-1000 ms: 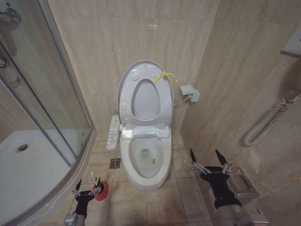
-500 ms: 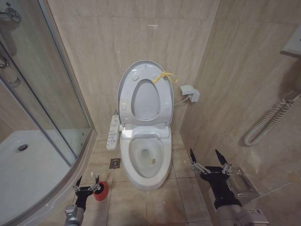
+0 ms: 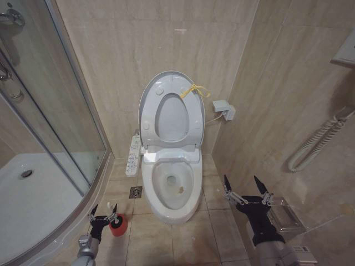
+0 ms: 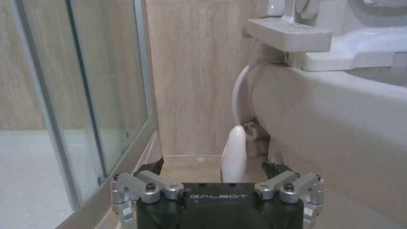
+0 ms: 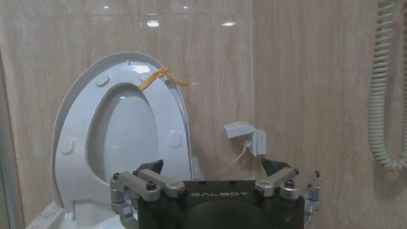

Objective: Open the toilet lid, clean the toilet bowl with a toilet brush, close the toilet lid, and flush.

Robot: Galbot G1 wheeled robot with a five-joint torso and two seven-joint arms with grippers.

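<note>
Low beside my left hand stands the small red holder cup (image 3: 118, 225) on the tan floor tiles (image 3: 183, 244). Beyond it, a floor drain (image 3: 136, 192). Further out from that hand curves the glass shower screen (image 3: 50, 105) over the white shower tray (image 3: 33, 205). Past my right hand, a coiled hose (image 3: 319, 141) hangs on the wall, near a small white wall box (image 3: 223, 107).

head view high, looking down, wrist views low, facing the wall, sharing the toilet lid (image 3: 169, 108) with right wrist
</note>
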